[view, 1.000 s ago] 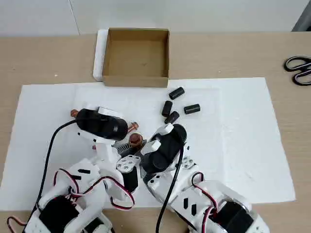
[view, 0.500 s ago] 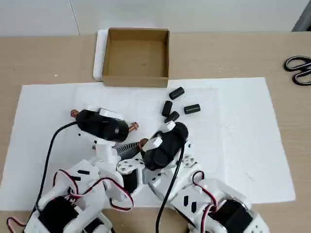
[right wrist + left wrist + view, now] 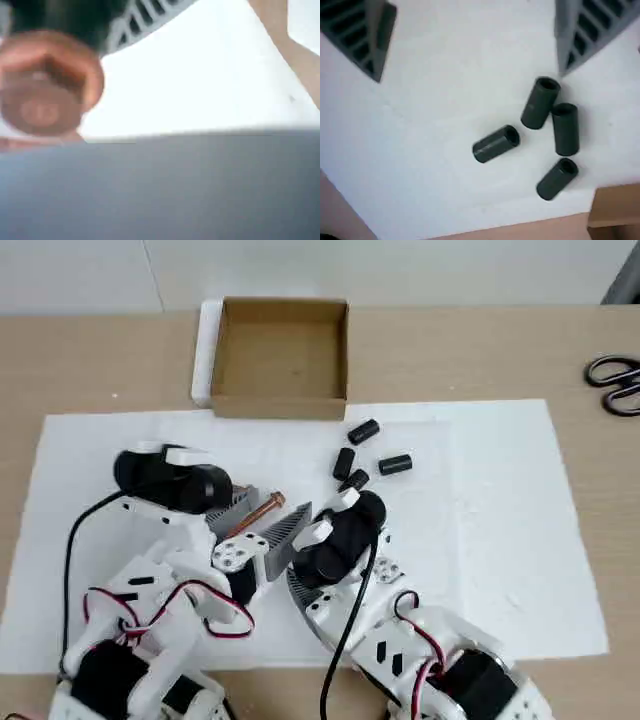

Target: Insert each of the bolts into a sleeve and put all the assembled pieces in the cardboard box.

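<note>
Several black sleeves (image 3: 344, 462) lie loose on the white paper in front of the open cardboard box (image 3: 284, 350); they also lie ahead of my left gripper (image 3: 470, 40), which is open wide with nothing in it. A copper bolt (image 3: 258, 513) lies on the paper between the left gripper (image 3: 238, 505) and the right gripper (image 3: 288, 530). Another bolt's hex head (image 3: 45, 85) looms close in the right wrist view. Its shank runs down behind the grey finger (image 3: 175, 190), so the right gripper looks shut on it.
The white paper sheet (image 3: 500, 520) covers the wooden table. A white foam strip (image 3: 207, 350) lies against the box's left side. Black scissors (image 3: 615, 383) rest at the far right edge. The two arms stand close together near the front edge.
The left arm has swung back to the left and let go, uncovering a bolt on the paper. The upright bolt passed over to the right gripper, which stayed in place.
</note>
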Robot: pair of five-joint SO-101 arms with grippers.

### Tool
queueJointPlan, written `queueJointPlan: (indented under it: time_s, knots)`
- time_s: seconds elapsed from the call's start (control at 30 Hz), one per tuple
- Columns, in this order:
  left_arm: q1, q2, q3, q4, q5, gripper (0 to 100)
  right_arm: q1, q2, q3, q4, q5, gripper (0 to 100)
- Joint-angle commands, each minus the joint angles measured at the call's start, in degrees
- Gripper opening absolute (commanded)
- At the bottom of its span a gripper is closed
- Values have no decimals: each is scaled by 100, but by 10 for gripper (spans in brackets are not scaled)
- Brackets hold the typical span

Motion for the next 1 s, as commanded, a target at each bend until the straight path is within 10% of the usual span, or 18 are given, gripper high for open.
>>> queueJointPlan:
  time_s: [0.0, 0.33, 0.5, 0.97]
  knots:
    - [-62, -9, -163, -167, -97, 216, -13, -22, -53, -171, -53, 4]
    - [-114, -9, -462, -167, 149, 165, 40, -66, -53, -127, -53, 4]
    - [-791, -9, -462, -457, 149, 2, 945, -13, -35, -180, -580, 4]
    - [-1486, 1565, -1305, 176, 114, 6, 2378, 2220, -1073, -998, -932, 4]
